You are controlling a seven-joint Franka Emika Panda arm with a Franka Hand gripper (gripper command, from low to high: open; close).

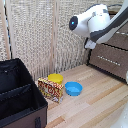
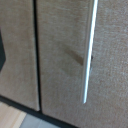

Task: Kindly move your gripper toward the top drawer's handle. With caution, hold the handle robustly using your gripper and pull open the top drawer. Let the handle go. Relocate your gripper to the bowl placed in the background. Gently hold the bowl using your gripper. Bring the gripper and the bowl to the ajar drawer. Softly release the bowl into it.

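You had the handle [image 2: 89,52] close before the wrist camera, drawer [image 1: 111,59] closed at the exterior view's right; yellow bowl [image 1: 55,78] waited on the desk [image 1: 95,105]. End effector in exterior view. Next: close in, clamp.

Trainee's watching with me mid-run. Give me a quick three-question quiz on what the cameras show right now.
1. True or false: the yellow bowl already lies in the top drawer.
2. Which sits nearer the exterior view's right: A) the blue bowl B) the black bin?
3. What slim silver thing fills the wrist view?

Key: 1. False; it rests on the wooden table behind the printed box. 2. A. 3. The handle.
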